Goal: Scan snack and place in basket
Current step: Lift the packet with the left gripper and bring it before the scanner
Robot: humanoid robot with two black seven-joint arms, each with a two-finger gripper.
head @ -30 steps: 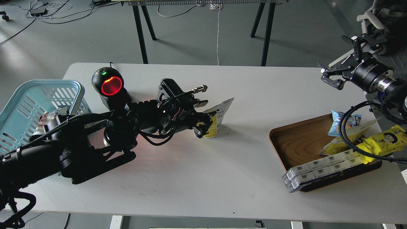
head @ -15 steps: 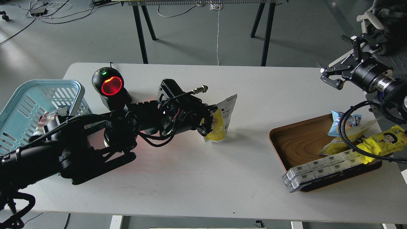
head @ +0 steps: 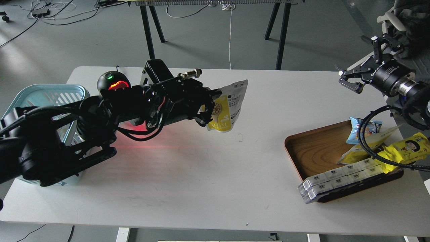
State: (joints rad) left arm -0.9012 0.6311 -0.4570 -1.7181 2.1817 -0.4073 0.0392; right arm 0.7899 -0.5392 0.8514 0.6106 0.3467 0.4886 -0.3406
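The snack (head: 228, 107) is a flat yellow pouch with a white upper part and a round picture of nuts. My left gripper (head: 209, 109) is shut on its left edge and holds it lifted above the white table (head: 208, 174), tilted to the right. The light blue basket (head: 43, 97) stands at the table's far left, mostly hidden behind my left arm. My right gripper (head: 349, 79) is open and empty, raised above the table's right end.
A black scanner (head: 112, 84) with a glowing red window stands behind my left arm and throws a red line on the table. A brown wooden tray (head: 319, 151) at the right holds a bright yellow wrapper (head: 406, 148), a blue packet (head: 364, 129) and white boxes (head: 336, 179).
My left gripper has closed on the pouch and lifted it off the table, up and slightly left. The left arm rose and now covers most of the scanner. The right arm stayed still.
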